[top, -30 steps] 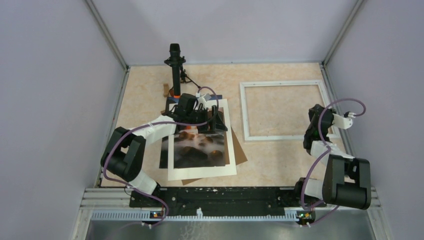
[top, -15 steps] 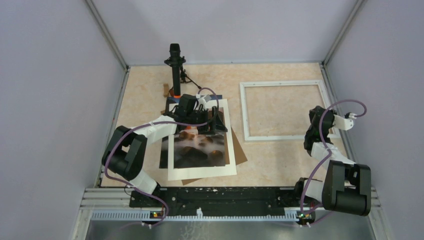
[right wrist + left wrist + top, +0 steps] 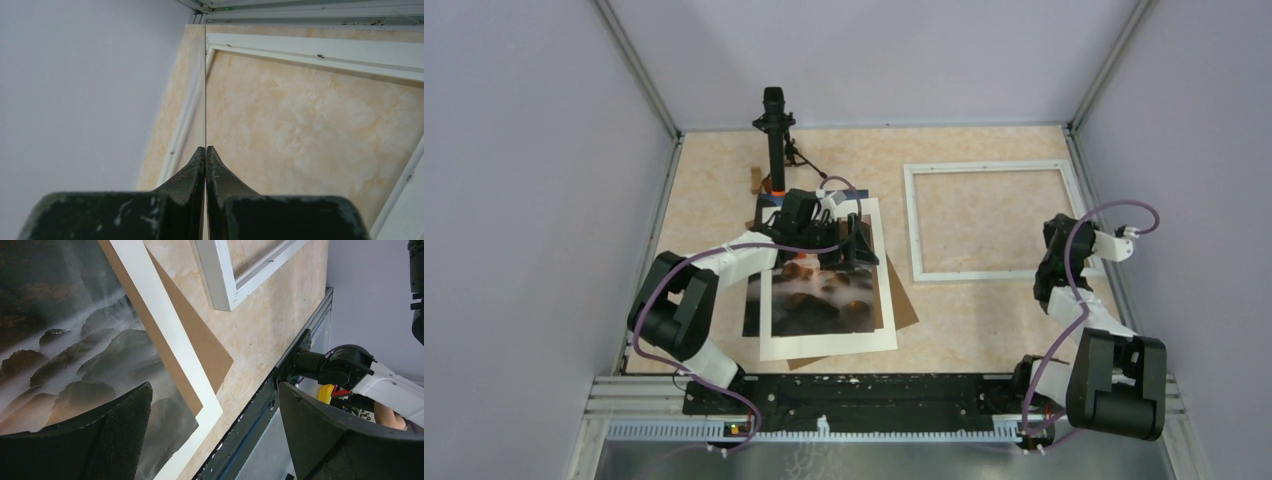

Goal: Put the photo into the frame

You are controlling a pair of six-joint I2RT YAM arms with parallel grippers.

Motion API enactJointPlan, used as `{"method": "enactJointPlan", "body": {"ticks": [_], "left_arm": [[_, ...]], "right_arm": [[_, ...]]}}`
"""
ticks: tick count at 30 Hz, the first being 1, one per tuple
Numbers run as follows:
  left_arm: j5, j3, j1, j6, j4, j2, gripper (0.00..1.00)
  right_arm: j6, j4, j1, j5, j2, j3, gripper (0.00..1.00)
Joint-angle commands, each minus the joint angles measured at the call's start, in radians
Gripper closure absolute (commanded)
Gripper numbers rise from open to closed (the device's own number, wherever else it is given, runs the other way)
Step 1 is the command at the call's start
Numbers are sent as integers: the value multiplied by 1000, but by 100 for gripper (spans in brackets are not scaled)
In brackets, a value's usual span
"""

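Progress: none yet. Photo [image 3: 824,300] lies at seven o'clock, close to the frame [image 3: 911,220] at two o'clock. Left gripper [image 3: 215,390] hovers wide open over the photo, seemingly holding nothing; right gripper [image 3: 205,150] is closed on a thin, clear sheet.

We see a table [image 3: 984,320] with a beige, marbled top, closed in on three sides by plain, pale lilac walls [image 3: 874,60]. Grey metal posts [image 3: 637,68] rise along the two back corners. A black rail [image 3: 874,392] on aluminium profiles [image 3: 904,430] lines the near edge. The light is soft and even.
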Motion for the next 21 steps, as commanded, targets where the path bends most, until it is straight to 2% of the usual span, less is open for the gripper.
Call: {"method": "enactJointPlan", "body": {"ticks": [1, 21], "left_arm": [[15, -7, 5, -4, 44, -3, 2], [21, -11, 5, -7, 44, -6, 2]], "right_arm": [[-19, 13, -25, -17, -39, -5, 100], [-30, -21, -46, -62, -48, -3, 100]]}}
